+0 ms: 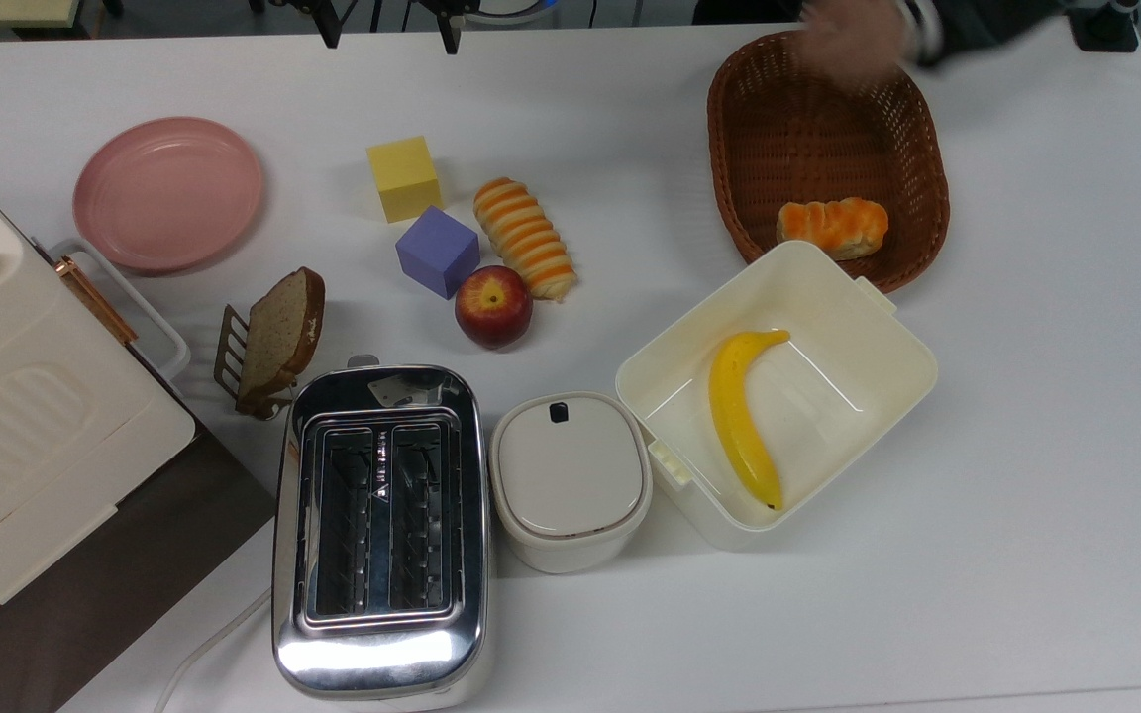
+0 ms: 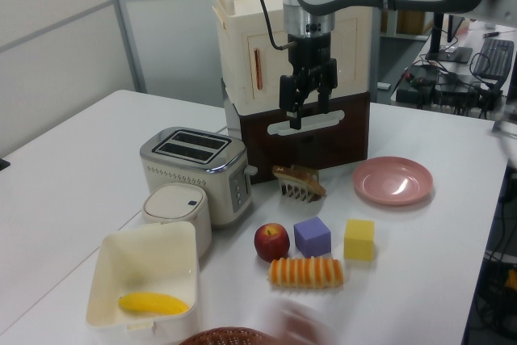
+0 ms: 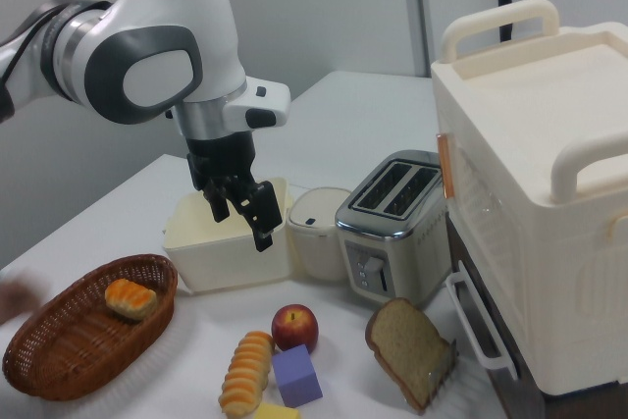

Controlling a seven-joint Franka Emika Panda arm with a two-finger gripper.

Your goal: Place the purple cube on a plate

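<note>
While my gripper (image 2: 304, 114) hangs high above the table (image 1: 630, 109) with its two fingers spread apart and nothing between them, the purple cube (image 1: 438, 252) sits untouched on the tabletop. From the top view I see it ringed by neighbours: the yellow cube (image 1: 404, 178) is just beside it toward the top view's upper left, the red apple (image 1: 493, 305) touches or nearly touches its lower right corner, and a striped bread roll (image 1: 524, 239) lies just to its right. The pink plate (image 1: 167, 193) rests well apart from the cube, toward the top view's left, with nothing on it.

A slice of bread (image 1: 280, 335) stands tilted in a small rack between the plate and the chrome toaster (image 1: 379, 530). Beside the toaster is a lidded white container (image 1: 570, 478), then an open cream box (image 1: 887, 366) with a banana (image 1: 741, 416) lying in it. Behind that box, a brown wicker basket (image 1: 759, 129) holds a small orange pastry (image 1: 833, 225), and a person's blurred hand (image 1: 853, 35) is over the basket's far rim.

In the left view my gripper is in front of the large cream case (image 2: 242, 46) at the table's back.
</note>
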